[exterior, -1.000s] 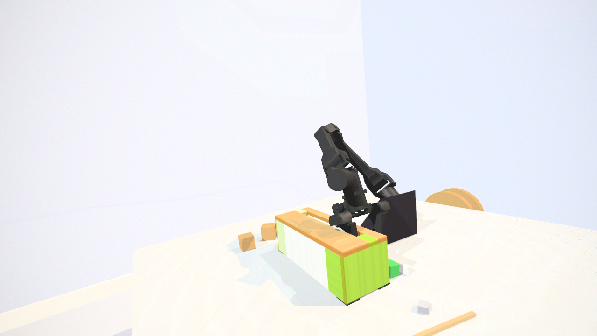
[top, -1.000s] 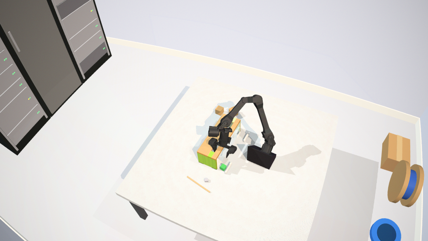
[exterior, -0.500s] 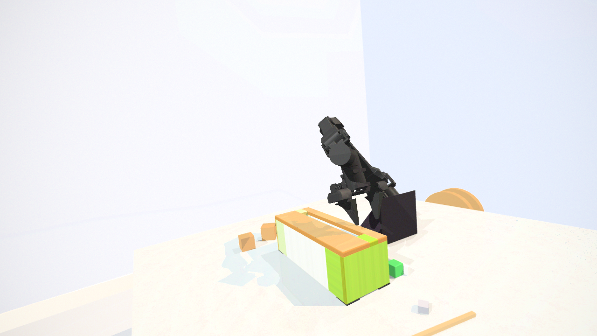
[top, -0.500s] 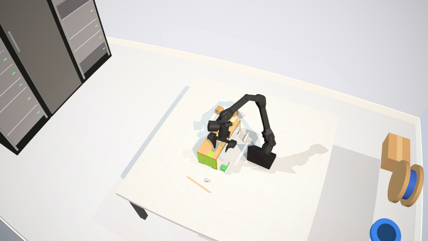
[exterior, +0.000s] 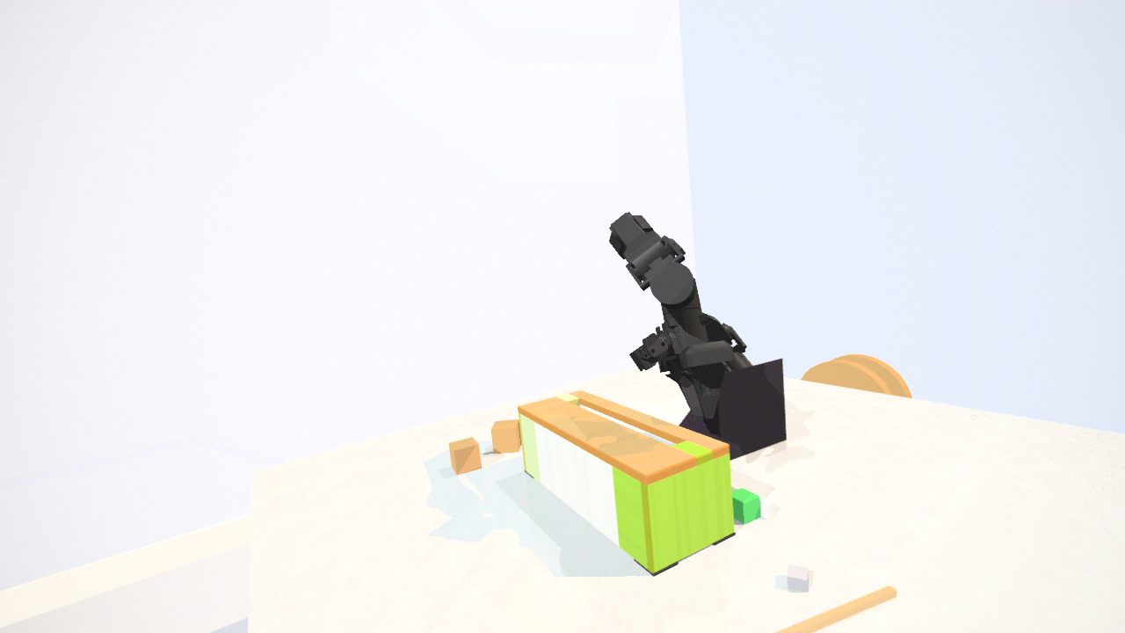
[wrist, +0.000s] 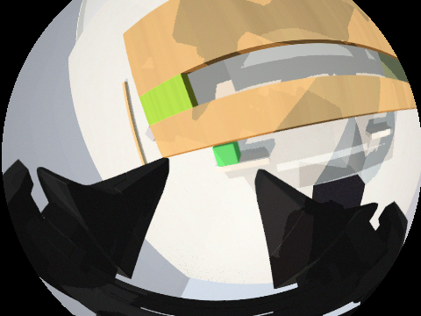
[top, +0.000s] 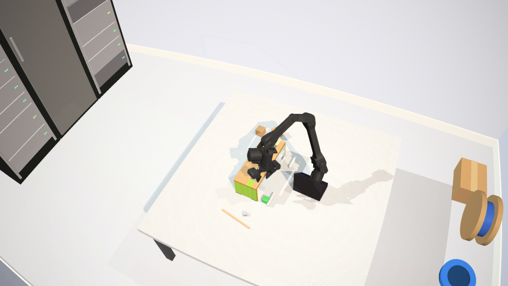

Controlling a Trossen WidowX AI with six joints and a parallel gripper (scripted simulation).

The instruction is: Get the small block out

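Observation:
The small green block (top: 264,199) (exterior: 745,505) (wrist: 226,154) lies on the table (top: 319,231) (exterior: 944,512), outside the box and close to its bright green end. The long box (top: 245,188) (exterior: 680,504) (wrist: 234,24) has an orange top with a slot along it. My gripper (top: 261,174) (exterior: 646,355) (wrist: 213,170) is open and empty. It hangs above the box near that end and is clear of the block. In the wrist view the block sits just beyond the gap between my two fingertips.
Two tan cubes (top: 260,130) (exterior: 464,454) stand behind the box's far end. A thin wooden stick (top: 235,218) (exterior: 838,610) and a small pale cube (top: 245,213) (exterior: 797,577) lie toward the table's front. The arm's dark base (top: 309,185) (exterior: 751,409) stands beside the box.

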